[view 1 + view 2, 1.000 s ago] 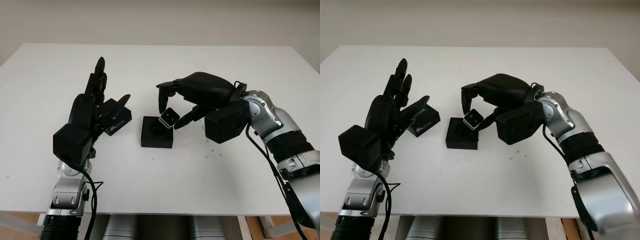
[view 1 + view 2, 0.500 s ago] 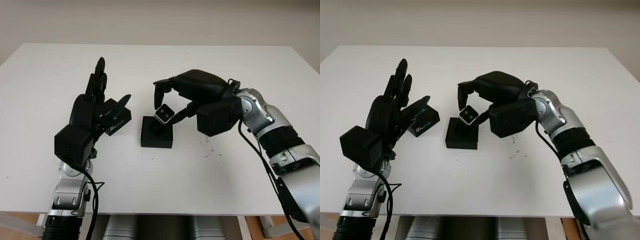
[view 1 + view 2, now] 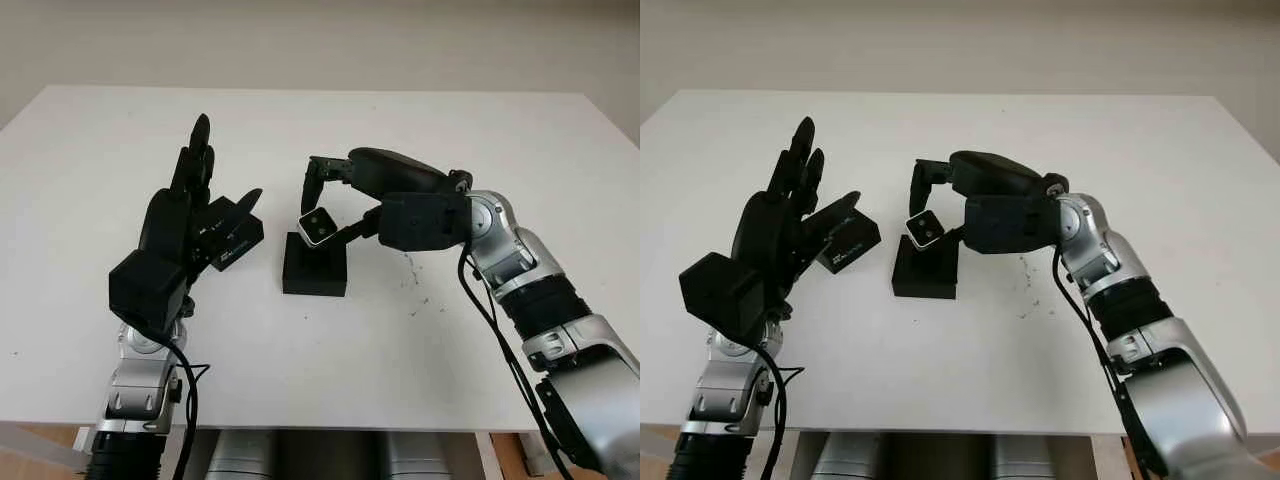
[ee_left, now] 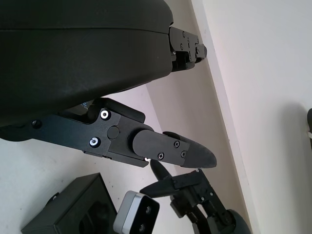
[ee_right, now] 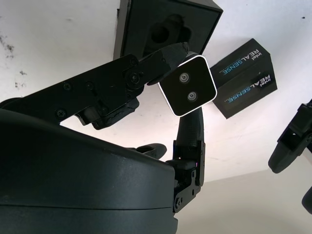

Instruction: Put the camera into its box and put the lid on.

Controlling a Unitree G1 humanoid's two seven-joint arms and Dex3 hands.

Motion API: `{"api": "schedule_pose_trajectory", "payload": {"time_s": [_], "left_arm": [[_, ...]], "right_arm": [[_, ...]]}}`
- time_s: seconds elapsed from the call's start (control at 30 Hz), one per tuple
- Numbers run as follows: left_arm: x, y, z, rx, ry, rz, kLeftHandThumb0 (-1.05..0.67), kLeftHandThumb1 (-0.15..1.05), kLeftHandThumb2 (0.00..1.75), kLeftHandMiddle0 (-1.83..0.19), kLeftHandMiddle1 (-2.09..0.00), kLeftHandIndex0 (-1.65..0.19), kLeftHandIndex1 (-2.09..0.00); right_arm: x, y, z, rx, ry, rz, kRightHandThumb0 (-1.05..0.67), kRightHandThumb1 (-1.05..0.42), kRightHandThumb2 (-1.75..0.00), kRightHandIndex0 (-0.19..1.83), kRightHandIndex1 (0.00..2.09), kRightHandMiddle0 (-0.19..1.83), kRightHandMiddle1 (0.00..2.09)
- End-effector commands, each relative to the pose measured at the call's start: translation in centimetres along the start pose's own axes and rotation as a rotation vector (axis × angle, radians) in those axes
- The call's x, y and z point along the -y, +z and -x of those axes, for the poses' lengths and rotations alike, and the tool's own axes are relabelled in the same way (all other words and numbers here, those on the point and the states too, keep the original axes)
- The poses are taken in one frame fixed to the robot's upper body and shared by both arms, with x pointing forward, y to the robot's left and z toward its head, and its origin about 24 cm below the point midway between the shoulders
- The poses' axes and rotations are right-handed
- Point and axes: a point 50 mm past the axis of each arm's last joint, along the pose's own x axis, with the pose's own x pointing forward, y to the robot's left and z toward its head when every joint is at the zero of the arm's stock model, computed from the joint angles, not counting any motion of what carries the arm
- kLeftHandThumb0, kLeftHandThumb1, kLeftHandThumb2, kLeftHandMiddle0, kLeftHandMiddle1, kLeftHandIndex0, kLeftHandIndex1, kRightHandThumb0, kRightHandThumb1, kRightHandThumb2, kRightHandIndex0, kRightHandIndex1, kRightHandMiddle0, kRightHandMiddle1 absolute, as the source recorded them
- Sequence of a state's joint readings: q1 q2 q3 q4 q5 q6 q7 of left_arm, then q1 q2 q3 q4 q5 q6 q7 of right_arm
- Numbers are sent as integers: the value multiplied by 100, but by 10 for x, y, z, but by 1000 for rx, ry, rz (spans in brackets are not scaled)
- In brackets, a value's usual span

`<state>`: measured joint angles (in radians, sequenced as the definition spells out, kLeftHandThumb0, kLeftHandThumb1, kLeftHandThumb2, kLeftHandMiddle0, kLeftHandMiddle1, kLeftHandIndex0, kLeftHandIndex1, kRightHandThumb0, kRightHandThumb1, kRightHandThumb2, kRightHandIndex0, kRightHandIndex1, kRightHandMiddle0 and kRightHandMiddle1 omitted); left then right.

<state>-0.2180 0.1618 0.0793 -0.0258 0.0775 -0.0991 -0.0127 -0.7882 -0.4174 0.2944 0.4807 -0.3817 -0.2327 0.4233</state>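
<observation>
The right hand (image 3: 335, 205) reaches in from the right side of the white counter (image 3: 420, 130) and holds the camera (image 3: 317, 228) pinched between its fingers (image 5: 146, 68), one pressing on each side of the small body. The camera is off the counter, hanging just above the box (image 3: 315, 265), over the box's far edge. It is a small silver-edged block with a dark square face carrying two round lenses. That face is tilted up and toward the robot's head, and it sits rotated so its edges slant somewhat in the head views. From these views the body looks about as wide as it is tall, so I cannot tell its long axis.

The box is black, open at the top, with a shaped recess in its foam visible in the right wrist view; it lies flat on the counter near the middle, apart from the camera.

The lid (image 3: 232, 243), black with white and blue lettering, lies on the counter to the left of the box, not touching it. The left hand (image 3: 185, 215) is raised upright just beside the lid, open and holding nothing
</observation>
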Motion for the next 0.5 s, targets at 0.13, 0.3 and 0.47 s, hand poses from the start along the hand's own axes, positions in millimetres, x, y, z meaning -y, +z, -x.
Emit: {"api": "schedule_pose_trajectory", "payload": {"time_s": [0.13, 0.3, 0.47], "left_arm": [[2, 4, 3, 13, -2, 8, -57, 105, 12, -2, -5, 1, -5], [4, 3, 4, 7, 2, 20, -56, 105, 12, -2, -5, 1, -5], [4, 3, 5, 5, 1, 27, -56, 105, 12, -2, -5, 1, -5]], "right_arm": [[-3, 5, 5, -14, -58, -58, -38, -96, -5, 41, 7, 30, 160], [-13, 6, 10, -52, -100, -107, -39, -96, -6, 41, 7, 28, 166], [-20, 3, 16, -63, -129, -121, -38, -96, -5, 43, 7, 26, 167]]}}
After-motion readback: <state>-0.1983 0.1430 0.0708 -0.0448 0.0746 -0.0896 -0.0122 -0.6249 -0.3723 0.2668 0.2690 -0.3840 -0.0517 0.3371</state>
